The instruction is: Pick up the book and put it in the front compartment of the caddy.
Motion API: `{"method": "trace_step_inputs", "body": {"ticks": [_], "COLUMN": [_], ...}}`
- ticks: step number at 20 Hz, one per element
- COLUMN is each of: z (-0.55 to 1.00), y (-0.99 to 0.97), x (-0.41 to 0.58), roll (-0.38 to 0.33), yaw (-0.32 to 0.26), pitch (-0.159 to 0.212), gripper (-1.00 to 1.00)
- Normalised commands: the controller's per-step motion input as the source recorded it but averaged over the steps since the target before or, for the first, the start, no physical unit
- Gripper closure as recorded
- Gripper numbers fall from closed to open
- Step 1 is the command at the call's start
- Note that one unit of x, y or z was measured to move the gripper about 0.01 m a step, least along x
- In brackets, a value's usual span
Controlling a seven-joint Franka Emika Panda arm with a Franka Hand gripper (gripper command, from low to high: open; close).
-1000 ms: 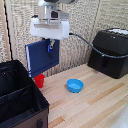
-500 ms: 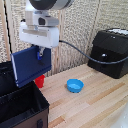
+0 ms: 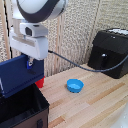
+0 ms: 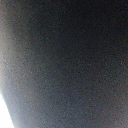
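Note:
The dark navy-blue book (image 3: 17,74) hangs tilted in the air at the exterior view's left, just above the open top of the black fabric caddy (image 3: 22,110). My gripper (image 3: 31,64) is shut on the book's upper right part, under the white arm head. The book's lower edge sits near the caddy's rear rim. The wrist view is filled by a dark blurred surface, so nothing can be made out there.
A small blue bowl (image 3: 75,85) lies on the wooden table (image 3: 95,107). A black hard-shelled box (image 3: 111,51) stands at the back right, and a black cable (image 3: 80,66) runs from the arm toward it. A red object (image 3: 40,82) peeks out behind the caddy.
The arm has carried the book toward the exterior view's left and nearer the camera, bringing it over the caddy.

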Motion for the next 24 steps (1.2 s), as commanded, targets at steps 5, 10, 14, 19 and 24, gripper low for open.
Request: {"method": "trace_step_inputs", "body": {"ticks": [5,10,14,19,24], "z": [0.18,-0.01,-0.07,0.07,0.19], "y": [0.79,0.72,0.49,-0.10,-0.30], "x": [0.000,0.002,0.000,0.142,0.131], "roll": [-0.026,-0.136,-0.085,-0.011,0.048], "yaw": [-0.089,-0.090,-0.077,-0.009,-0.030], "pitch": [0.029,0.022,0.004,0.017,0.061], "gripper": [1.00,1.00,-1.00,-1.00,-1.00]}}
